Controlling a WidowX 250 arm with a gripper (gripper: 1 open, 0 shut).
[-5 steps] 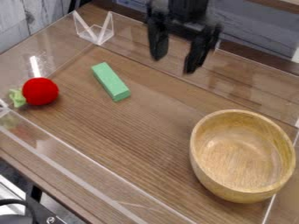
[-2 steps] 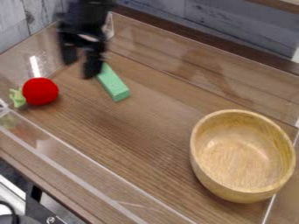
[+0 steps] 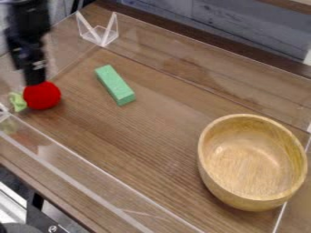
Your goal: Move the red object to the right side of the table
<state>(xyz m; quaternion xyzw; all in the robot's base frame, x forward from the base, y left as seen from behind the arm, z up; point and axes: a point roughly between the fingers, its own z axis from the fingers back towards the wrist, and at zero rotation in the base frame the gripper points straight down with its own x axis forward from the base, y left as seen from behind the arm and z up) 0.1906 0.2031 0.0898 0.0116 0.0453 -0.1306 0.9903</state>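
Pale wooden bowl (image 3: 253, 168) toward four o'clock, green rectangular block (image 3: 115, 85) toward ten o'clock, clear wire-like rack (image 3: 97, 29) toward eleven o'clock

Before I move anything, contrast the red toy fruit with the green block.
The red toy fruit is roundish with a leafy tuft; the green block is a plain elongated rectangle. The fruit is red, the block green. Both rest on the wooden tabletop.

The light on my table (image 3: 158, 150) is soft and rather even. Inside the bowl (image 3: 252, 161) I see gentle shading. My dark arm (image 3: 35, 68) looks blurred, and small details are coarse.
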